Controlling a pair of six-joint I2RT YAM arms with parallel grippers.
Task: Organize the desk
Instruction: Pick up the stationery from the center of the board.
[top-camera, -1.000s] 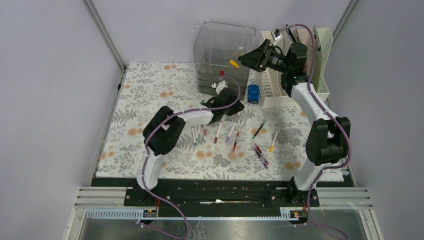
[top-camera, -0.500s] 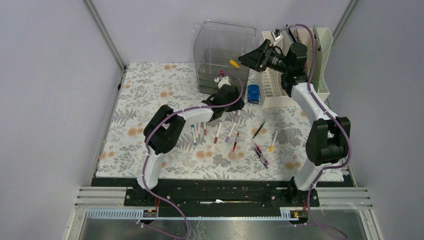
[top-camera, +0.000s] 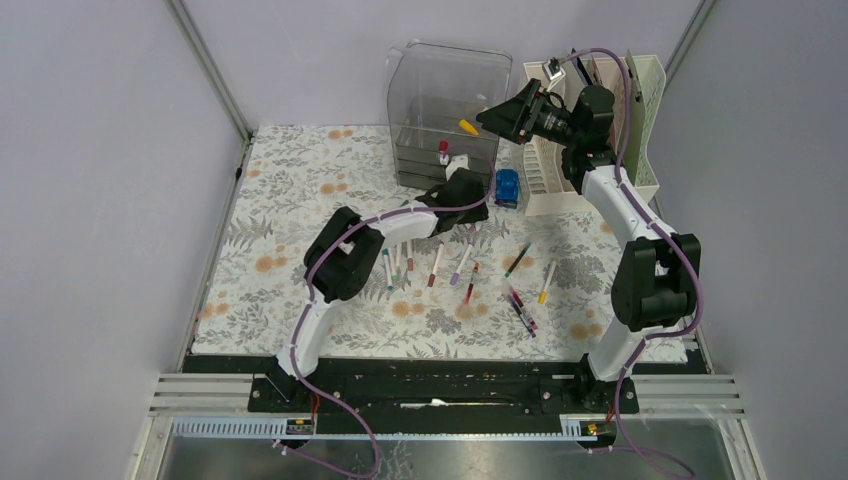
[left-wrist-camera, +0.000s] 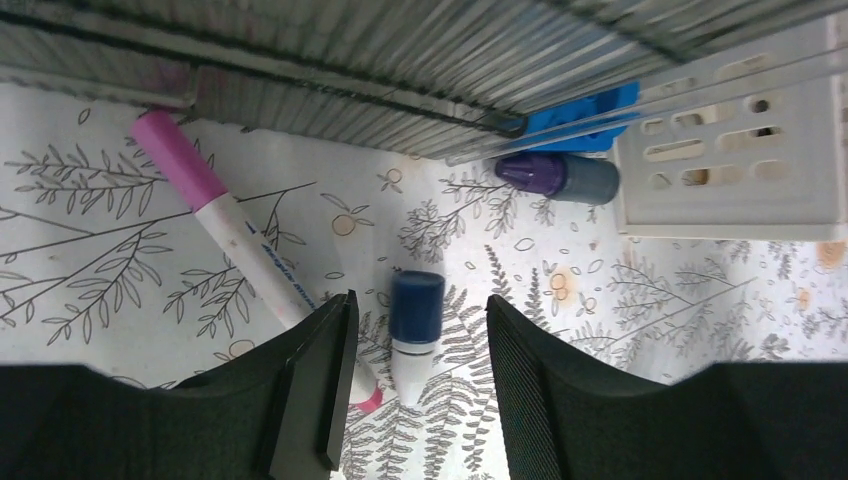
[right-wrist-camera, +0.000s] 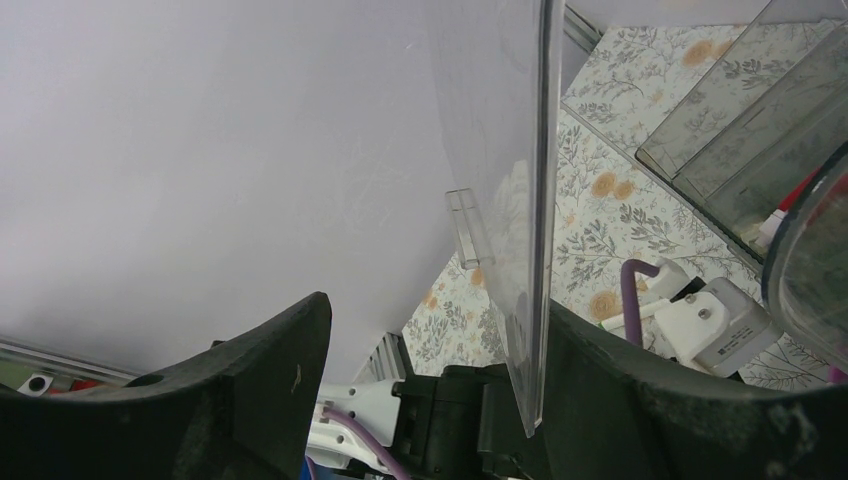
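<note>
Left gripper jaws are seen spread around a blue-capped marker on the floral surface; right gripper jaws are spread astride a clear panel.

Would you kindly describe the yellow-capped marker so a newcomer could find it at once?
Start at the white slotted plastic rack at the far right of the fern-printed desk. Towards the near edge, markers lie scattered on the cloth. The white marker with a yellow cap is the rightmost and the only yellow-capped one.
</note>
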